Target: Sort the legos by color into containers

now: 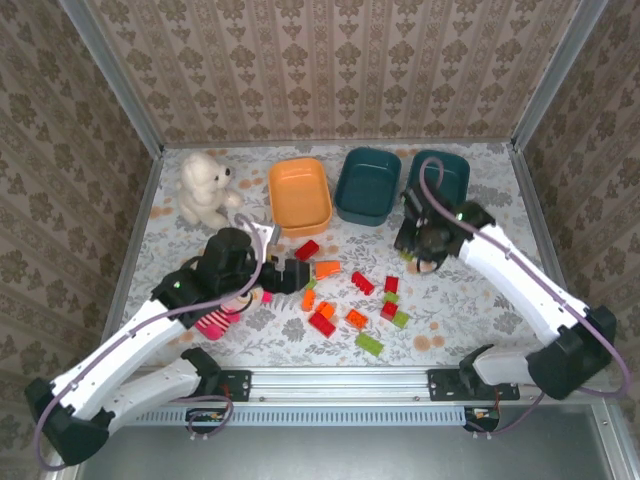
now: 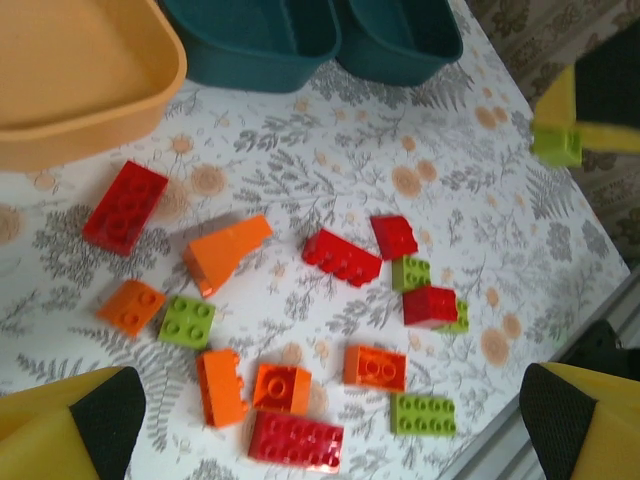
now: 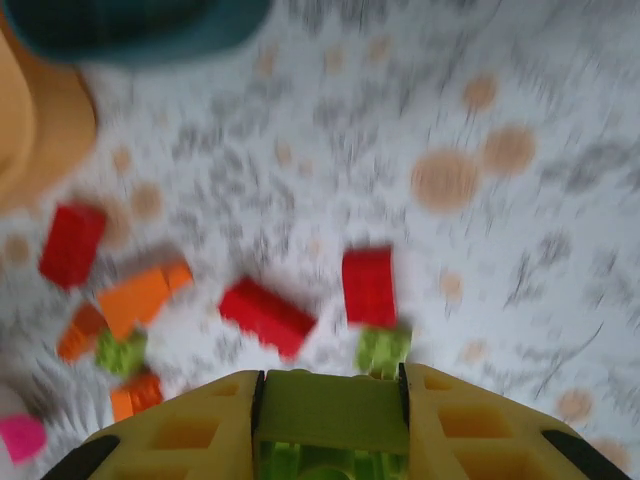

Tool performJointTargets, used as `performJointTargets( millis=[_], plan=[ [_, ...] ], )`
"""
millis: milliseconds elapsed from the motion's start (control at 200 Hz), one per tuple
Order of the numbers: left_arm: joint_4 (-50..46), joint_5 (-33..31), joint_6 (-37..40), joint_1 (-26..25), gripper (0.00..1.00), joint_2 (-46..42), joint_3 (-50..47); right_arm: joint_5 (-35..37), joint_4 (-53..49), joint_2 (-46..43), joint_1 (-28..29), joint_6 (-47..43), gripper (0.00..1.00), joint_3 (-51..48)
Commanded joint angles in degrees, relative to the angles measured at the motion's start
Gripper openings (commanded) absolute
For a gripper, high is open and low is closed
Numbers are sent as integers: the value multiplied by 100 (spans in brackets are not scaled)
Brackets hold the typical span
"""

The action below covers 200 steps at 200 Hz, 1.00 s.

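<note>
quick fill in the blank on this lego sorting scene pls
1. The right gripper is shut on a light ___ lego.
2. Beside the orange container stand two dark ___ containers.
3. Over the loose legos, the left gripper is not shut but ___.

Missing words: green; teal; open.
</note>
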Motion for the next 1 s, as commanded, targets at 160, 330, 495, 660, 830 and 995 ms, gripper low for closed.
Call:
performJointTargets(
  millis=[160,330,495,660,830,995],
  plan=[
    [856,209,-254,542,100,1472,1232,10,390,2170,-1466,-1370,25,1602],
    [758,350,-351,830,100,2272,1875,-232,447,3662,-2035,-1469,26,2758],
    [615,291,-389,874,100,2715,2162,-393,92,4950,-2292,-1500,27,3941],
    [524,189,-465,884,100,2808,2179,-413,-370,5774,-2383,-1538,36,4806],
    [421,169,-529,884,100,2790,2132,-407,-402,5769,-2418,-1625,63,4940],
    [235,130,-512,887,99,2699,2060,-428,-290,5119,-2331,-1702,76,4935]
  ],
)
